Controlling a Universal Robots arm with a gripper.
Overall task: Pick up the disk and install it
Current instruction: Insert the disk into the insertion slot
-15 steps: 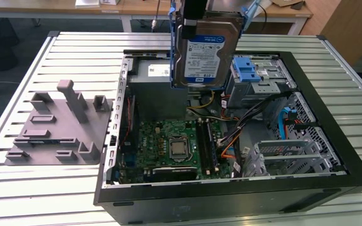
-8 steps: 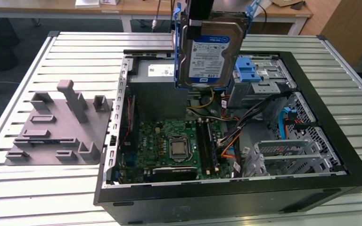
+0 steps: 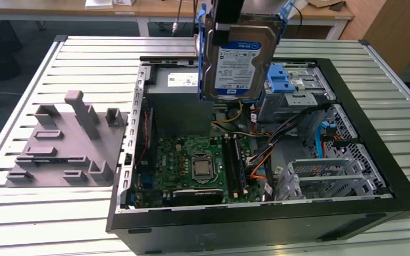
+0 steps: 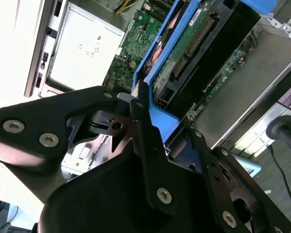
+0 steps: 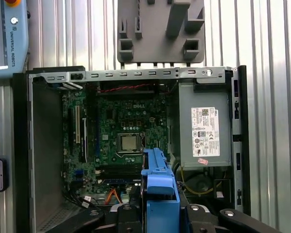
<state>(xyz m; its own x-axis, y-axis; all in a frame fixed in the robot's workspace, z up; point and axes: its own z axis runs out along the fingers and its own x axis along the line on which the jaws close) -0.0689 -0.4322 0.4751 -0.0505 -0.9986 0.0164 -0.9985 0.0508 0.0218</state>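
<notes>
Hand clamped on the blue frame of the disk, which hangs upright over the open case at twelve o'clock in the exterior view; I judge it wants carrying plumb, clear of the cables.

Your gripper is holding the disk above the open case, over the motherboard's edge beside the power supply.
</notes>
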